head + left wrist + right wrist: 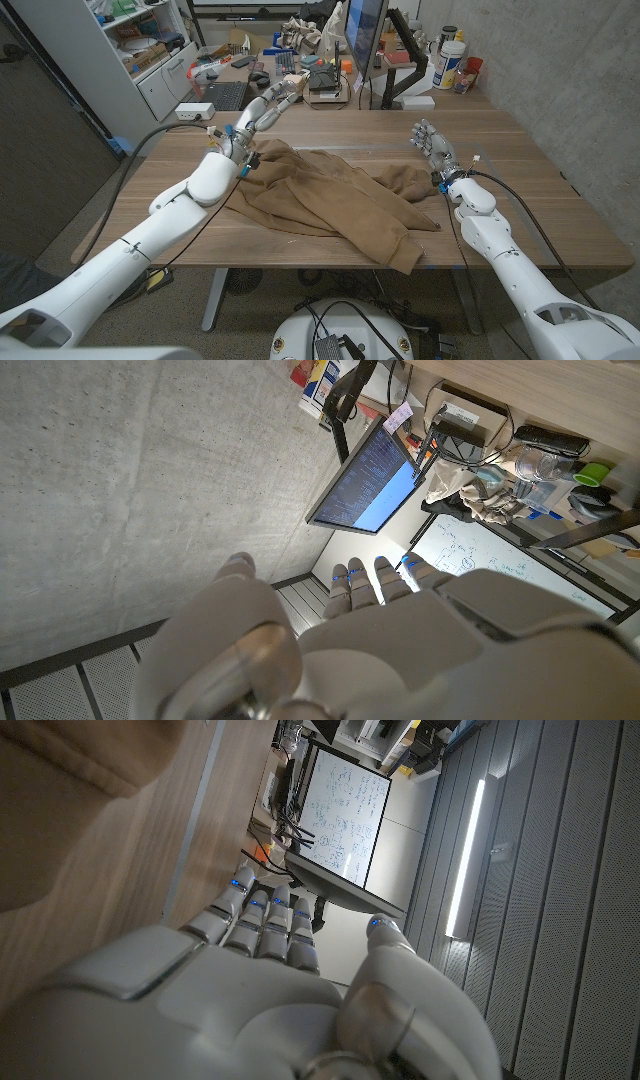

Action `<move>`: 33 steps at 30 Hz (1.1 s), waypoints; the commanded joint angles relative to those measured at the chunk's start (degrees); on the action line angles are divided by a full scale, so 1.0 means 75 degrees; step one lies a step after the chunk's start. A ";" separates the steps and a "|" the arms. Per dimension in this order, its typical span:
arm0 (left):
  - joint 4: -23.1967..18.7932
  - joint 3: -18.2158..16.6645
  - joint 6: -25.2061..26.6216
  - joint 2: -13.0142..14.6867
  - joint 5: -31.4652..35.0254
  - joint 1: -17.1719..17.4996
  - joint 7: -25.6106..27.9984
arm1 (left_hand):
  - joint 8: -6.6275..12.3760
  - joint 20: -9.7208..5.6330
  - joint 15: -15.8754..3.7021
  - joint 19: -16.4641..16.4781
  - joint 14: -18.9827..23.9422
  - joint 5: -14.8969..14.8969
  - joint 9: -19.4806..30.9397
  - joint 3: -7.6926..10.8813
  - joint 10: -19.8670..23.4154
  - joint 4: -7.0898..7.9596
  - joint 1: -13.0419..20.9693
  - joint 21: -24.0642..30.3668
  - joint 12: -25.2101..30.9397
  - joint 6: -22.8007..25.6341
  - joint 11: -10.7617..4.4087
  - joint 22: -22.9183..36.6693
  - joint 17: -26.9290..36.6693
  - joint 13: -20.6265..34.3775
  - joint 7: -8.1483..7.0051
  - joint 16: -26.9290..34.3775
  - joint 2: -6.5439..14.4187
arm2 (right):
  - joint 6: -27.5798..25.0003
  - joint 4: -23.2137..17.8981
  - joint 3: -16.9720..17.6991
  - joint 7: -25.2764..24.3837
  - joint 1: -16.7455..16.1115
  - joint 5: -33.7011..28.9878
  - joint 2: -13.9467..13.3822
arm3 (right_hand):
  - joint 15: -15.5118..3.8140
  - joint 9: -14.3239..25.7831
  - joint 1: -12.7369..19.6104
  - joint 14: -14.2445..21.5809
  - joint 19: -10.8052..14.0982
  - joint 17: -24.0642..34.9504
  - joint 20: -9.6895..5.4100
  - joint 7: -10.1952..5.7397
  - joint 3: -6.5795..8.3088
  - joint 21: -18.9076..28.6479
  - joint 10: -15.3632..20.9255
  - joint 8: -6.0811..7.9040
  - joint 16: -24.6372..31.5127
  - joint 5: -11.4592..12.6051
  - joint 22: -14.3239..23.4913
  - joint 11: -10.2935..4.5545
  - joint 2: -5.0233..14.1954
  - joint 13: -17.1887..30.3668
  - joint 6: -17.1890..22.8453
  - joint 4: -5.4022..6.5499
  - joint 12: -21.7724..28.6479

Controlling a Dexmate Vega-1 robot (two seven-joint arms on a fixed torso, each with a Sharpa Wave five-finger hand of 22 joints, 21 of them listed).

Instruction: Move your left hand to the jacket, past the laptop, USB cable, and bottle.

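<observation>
A brown jacket (330,198) lies crumpled across the middle of the wooden table (520,150). My left hand (262,112) is raised above the jacket's far left part, fingers straight and apart, holding nothing. The left wrist sits over the jacket's left edge. In the left wrist view the left hand (370,585) points at a monitor (372,482) and a concrete wall. My right hand (434,146) stands to the right of the jacket, fingers up and apart, empty. In the right wrist view the right hand (265,935) shows beside the table and a fold of the jacket (70,780).
Behind the table stands a cluttered desk with a keyboard (225,95), a monitor (365,35) on an arm, bottles (450,60) and small boxes. A white shelf unit (120,50) stands at the back left. Bare wood lies right of the jacket.
</observation>
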 commanded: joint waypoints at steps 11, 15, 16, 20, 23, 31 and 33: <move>-0.0433 0.0258 0.0693 0.0181 0.0768 -0.0146 0.0044 | 0.0043 0.0066 -0.0031 0.0018 0.0069 -0.0054 0.0048 0.0019 0.0097 -0.0051 0.0095 0.0078 0.0062 0.0128 -0.0011 0.0050 0.0027 0.0011 -0.0005 0.0081 0.0019 | 0.0053 0.0020 0.0002 0.0020 0.0020 0.0046 0.0006 | 0.0019 0.0012 0.0008 0.0069 0.0080 0.0037 -0.0047 -0.0012 0.0035 -0.0034 0.0088 0.0028 -0.0010 0.0054 0.0042 0.0004 0.0049 0.0016 0.0050 -0.0047 0.0000; -0.0576 0.0342 0.0899 0.0255 0.1072 -0.0157 0.0097 | 0.0042 0.0046 -0.0033 0.0029 0.0077 -0.0060 0.0048 0.0017 0.0101 -0.0054 0.0101 0.0085 0.0062 0.0137 -0.0019 0.0051 0.0028 0.0012 -0.0002 0.0082 0.0019 | 0.0054 -0.0002 0.0004 0.0027 0.0011 0.0053 -0.0005 | 0.0020 0.0012 0.0005 0.0073 0.0086 0.0037 -0.0045 -0.0013 0.0034 -0.0043 0.0099 0.0027 -0.0010 0.0054 0.0042 0.0003 0.0050 0.0016 0.0047 -0.0049 0.0002; -0.0624 0.0374 0.0986 0.0279 0.1179 -0.0162 0.0111 | 0.0042 0.0045 -0.0033 0.0029 0.0078 -0.0062 0.0048 0.0017 0.0106 -0.0054 0.0103 0.0085 0.0064 0.0136 -0.0013 0.0051 0.0028 0.0012 -0.0007 0.0082 0.0020 | 0.0059 -0.0003 0.0006 0.0028 0.0013 0.0054 -0.0008 | 0.0023 0.0012 0.0005 0.0077 0.0087 0.0037 -0.0047 -0.0013 0.0034 -0.0045 0.0106 0.0026 -0.0009 0.0054 0.0042 0.0004 0.0051 0.0016 0.0046 -0.0049 0.0004; -0.0699 0.0441 0.1123 0.0320 0.1336 -0.0161 0.0097 | 0.0043 0.0034 -0.0036 0.0033 0.0086 -0.0069 0.0049 0.0015 0.0116 -0.0058 0.0109 0.0089 0.0066 0.0150 -0.0014 0.0052 0.0028 0.0013 -0.0002 0.0083 0.0020 | 0.0065 0.0005 0.0017 0.0028 0.0019 0.0063 -0.0014 | 0.0023 0.0012 0.0003 0.0080 0.0091 0.0037 -0.0045 -0.0017 0.0033 -0.0054 0.0111 0.0024 -0.0009 0.0054 0.0042 0.0013 0.0052 0.0016 0.0044 -0.0051 0.0004; -0.0690 0.0492 0.1176 0.0312 0.1456 -0.0159 0.0146 | 0.0056 0.0034 -0.0043 0.0034 0.0112 -0.0083 0.0050 0.0012 0.0170 -0.0063 0.0120 0.0094 0.0083 0.0200 -0.0053 0.0054 0.0029 0.0013 -0.0002 0.0090 0.0023 | 0.0064 0.0033 0.0018 0.0030 0.0021 0.0069 -0.0010 | 0.0016 0.0012 0.0002 0.0080 0.0093 0.0037 -0.0044 -0.0017 0.0034 -0.0062 0.0110 0.0024 -0.0010 0.0054 0.0043 0.0009 0.0054 0.0016 0.0043 -0.0053 0.0003; -0.0821 0.0624 0.1439 0.0366 0.1912 -0.0188 0.0248 | 0.0063 0.0026 -0.0038 0.0042 0.0176 -0.0109 0.0051 0.0005 0.0288 -0.0073 0.0141 0.0105 0.0120 0.0253 -0.0094 0.0056 0.0029 0.0015 -0.0009 0.0105 0.0027 | 0.0054 0.0071 -0.0005 0.0059 0.0015 0.0057 -0.0001 | 0.0013 0.0012 -0.0002 0.0083 0.0102 0.0037 -0.0048 -0.0019 0.0032 -0.0079 0.0111 0.0024 -0.0012 0.0054 0.0043 0.0004 0.0056 0.0017 0.0046 -0.0056 -0.0001; -0.0899 0.0696 0.1589 0.0400 0.2143 -0.0213 0.0271 | 0.0072 0.0026 -0.0039 0.0042 0.0180 -0.0113 0.0052 0.0003 0.0281 -0.0075 0.0144 0.0106 0.0114 0.0282 -0.0089 0.0056 0.0029 0.0015 -0.0018 0.0105 0.0027 | 0.0057 0.0070 -0.0006 0.0049 0.0013 0.0046 -0.0001 | 0.0018 0.0012 -0.0003 0.0084 0.0102 0.0037 -0.0042 -0.0021 0.0032 -0.0083 0.0112 0.0024 -0.0012 0.0054 0.0043 0.0003 0.0056 0.0017 0.0047 -0.0057 -0.0001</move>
